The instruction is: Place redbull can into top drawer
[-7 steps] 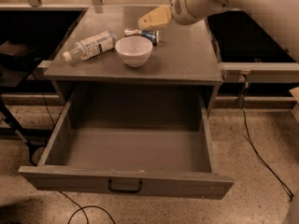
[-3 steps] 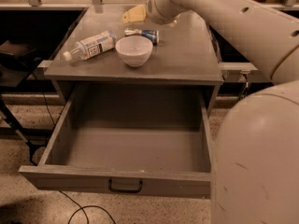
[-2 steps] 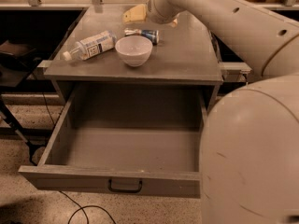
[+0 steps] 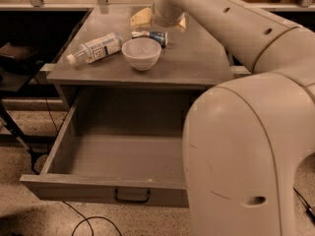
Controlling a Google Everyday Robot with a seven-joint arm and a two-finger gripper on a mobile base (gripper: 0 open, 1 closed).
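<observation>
Moved since the earlier frame: arm housing, further in from 3 o'clock, now hiding the right end of the top drawer (image 4: pixel 74 190). My gripper (image 4: pixel 142 17) has shifted across and down.

- Gripper: over the far side of the table (image 4: pixel 189 65), roughly 12 o'clock of the bowl (image 4: pixel 141 53). Jaws: wide open; I see nothing held.
- Redbull can (image 4: pixel 150 35): on its side on the table, just behind the bowl. Long axis runs 9 to 3 o'clock. It lies at about 6 o'clock from the gripper, near but apart.
- Plastic bottle (image 4: pixel 96 47): lying at 9 o'clock of the bowl.
- Top drawer: pulled out at 6 o'clock of the table.

Judgement: I must come down across the can's short width.
</observation>
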